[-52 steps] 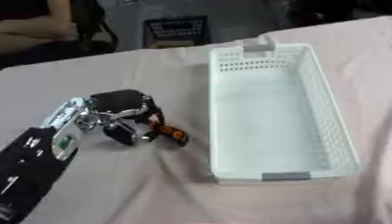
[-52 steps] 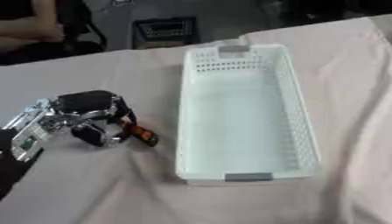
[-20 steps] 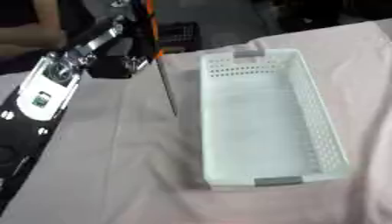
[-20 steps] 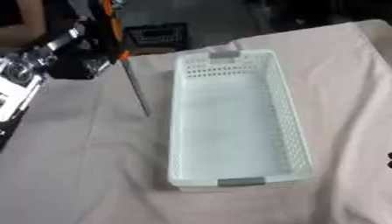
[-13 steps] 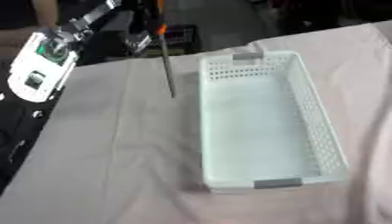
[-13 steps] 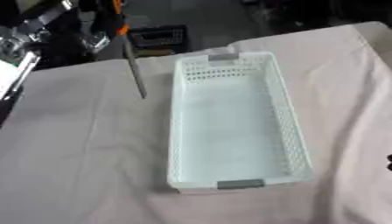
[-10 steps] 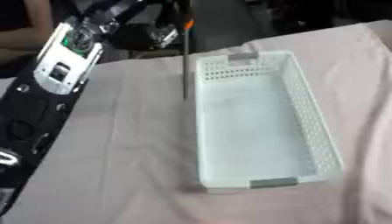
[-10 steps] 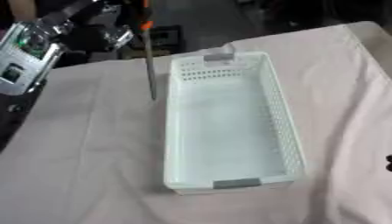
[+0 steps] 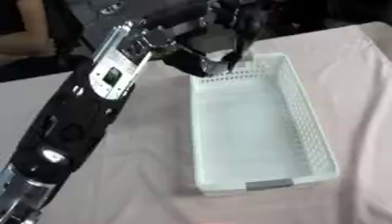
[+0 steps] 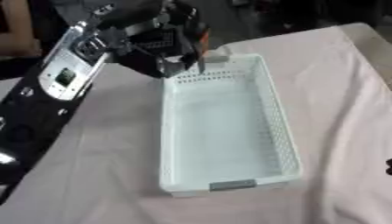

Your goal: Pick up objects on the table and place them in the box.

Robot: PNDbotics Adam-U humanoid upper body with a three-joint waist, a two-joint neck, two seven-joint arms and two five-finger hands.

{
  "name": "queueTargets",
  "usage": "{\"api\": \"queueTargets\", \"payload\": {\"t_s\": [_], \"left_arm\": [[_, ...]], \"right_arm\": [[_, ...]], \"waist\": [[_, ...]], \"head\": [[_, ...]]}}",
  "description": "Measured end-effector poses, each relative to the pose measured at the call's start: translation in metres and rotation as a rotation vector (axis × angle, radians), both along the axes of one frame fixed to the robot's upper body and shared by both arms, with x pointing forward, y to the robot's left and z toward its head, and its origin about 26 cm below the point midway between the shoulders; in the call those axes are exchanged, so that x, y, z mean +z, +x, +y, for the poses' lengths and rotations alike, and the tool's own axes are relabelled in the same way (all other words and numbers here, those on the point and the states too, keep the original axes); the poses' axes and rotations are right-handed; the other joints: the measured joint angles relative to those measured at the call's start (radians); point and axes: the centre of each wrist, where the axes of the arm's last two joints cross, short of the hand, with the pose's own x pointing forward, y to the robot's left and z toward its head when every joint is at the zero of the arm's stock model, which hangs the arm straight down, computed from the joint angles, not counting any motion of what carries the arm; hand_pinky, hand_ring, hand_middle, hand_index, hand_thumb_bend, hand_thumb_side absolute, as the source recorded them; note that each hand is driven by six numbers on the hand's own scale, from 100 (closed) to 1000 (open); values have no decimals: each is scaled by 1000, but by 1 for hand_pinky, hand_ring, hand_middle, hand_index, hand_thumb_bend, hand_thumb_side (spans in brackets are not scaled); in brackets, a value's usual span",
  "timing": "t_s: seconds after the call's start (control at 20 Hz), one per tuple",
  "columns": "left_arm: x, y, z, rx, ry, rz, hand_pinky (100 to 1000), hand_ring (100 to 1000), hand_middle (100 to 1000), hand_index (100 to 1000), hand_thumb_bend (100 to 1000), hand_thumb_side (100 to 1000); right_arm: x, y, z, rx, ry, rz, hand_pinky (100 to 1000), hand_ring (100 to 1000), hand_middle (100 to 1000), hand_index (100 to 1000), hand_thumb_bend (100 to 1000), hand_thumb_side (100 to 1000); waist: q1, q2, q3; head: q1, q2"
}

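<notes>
Now my left hand (image 10: pixel 157 52) hangs above the far end of the white perforated plastic box (image 10: pixel 222 127), fingers curled round the orange-and-black handle of a slender tool with a thin dark metal shaft (image 10: pixel 201 48). I hold it by the handle so the shaft dangles straight down, its tip just below my hand at the box's far rim, which I judge lets it drop inside rather than catch on the wall. The box lies lengthwise away from my hand on the worktop, draped in a soft, creased pale pink cloth (image 10: pixel 337 100). Its walls are a stiff lattice of small holes, its floor smooth and bare, with a grey tab at each short end. Only a dark tip of my right hand shows, at the right edge of my right eye's view.
</notes>
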Motion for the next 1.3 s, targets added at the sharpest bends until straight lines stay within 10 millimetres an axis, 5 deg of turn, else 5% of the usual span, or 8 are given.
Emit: {"api": "queueTargets", "payload": {"t_s": [0.15, 0.45, 0.95, 1.3], "left_arm": [[1, -7, -10, 42, 135, -212, 870, 971, 964, 932, 838, 888], [-10, -8, -17, 62, 215, -443, 870, 969, 957, 926, 837, 884], [-22, 3, -11, 84, 241, -507, 865, 958, 943, 919, 838, 868], [-26, 4, -8, 82, 222, -502, 859, 932, 920, 914, 853, 778]], "right_arm": [[1, 0, 0, 4, 1, 1, 433, 550, 592, 816, 100, 761], [1, 0, 0, 7, -2, 0, 433, 549, 591, 816, 100, 761], [1, 0, 0, 7, -3, 3, 433, 549, 590, 816, 100, 761], [1, 0, 0, 7, -5, 5, 432, 547, 587, 817, 100, 762]], "waist": [[1, -1, 0], [1, -1, 1], [1, -1, 3], [1, -1, 5]], "head": [[0, 0], [0, -4], [0, -7], [0, -7]]}}
